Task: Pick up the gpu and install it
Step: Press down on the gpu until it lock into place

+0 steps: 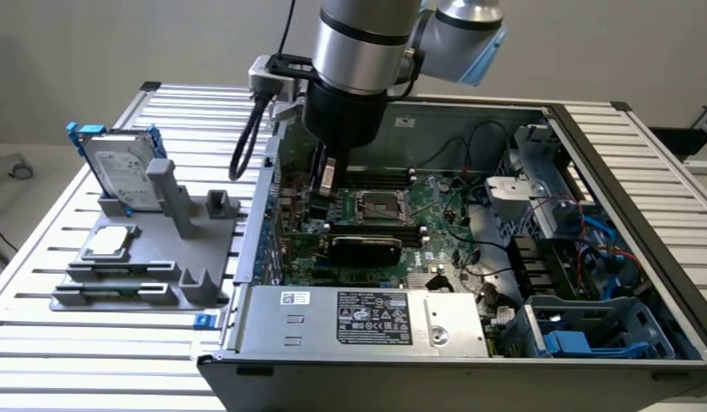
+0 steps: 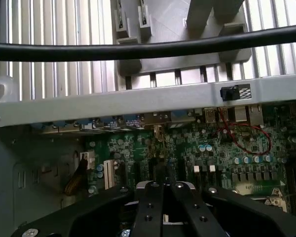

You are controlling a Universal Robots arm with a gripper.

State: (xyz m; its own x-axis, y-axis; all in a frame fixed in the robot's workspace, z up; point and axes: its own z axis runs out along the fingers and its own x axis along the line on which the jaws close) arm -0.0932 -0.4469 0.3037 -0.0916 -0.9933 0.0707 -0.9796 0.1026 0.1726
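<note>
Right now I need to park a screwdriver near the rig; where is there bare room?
Bare slatted table lies in front of the grey parts holder, and more behind the hard drive. Inside the open PC case it is crowded: the gpu on the motherboard, cables, drive cages, and the gripper hanging above the board.

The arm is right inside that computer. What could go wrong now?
The gripper hangs low over the circuit board, so a slip could knock parts near the graphics card. The black cable looping beside the case wall might snag on its edge.
</note>
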